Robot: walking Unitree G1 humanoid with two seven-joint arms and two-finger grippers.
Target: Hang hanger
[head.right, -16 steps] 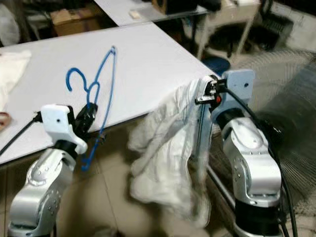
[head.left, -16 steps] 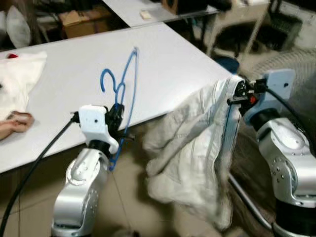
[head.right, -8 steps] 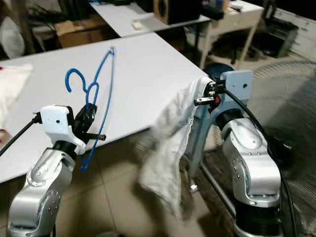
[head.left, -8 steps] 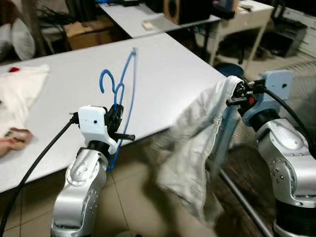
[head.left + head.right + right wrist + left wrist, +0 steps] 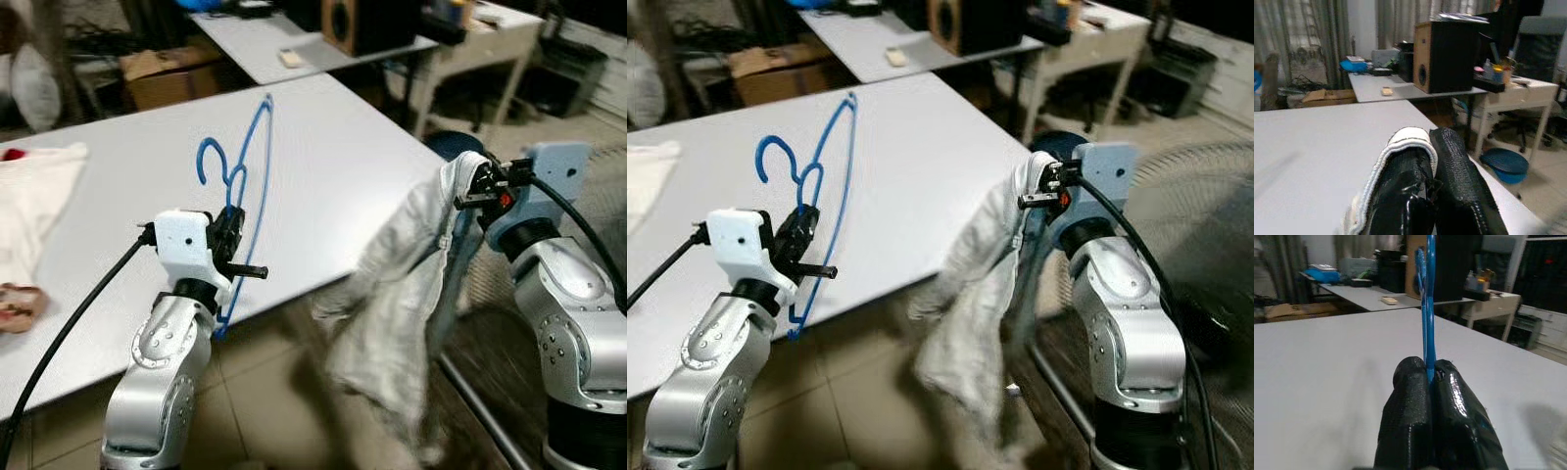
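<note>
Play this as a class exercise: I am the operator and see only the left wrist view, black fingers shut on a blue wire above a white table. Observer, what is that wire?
Observer: It is a blue hanger, held upright in the left gripper over the white table, hook uppermost.
Operator: What is the other arm doing?
Observer: The right gripper is shut on the edge of a white garment.
Operator: Does the garment lie on the table?
Observer: No, it hangs beside the table's edge, drooping toward the floor.
</note>
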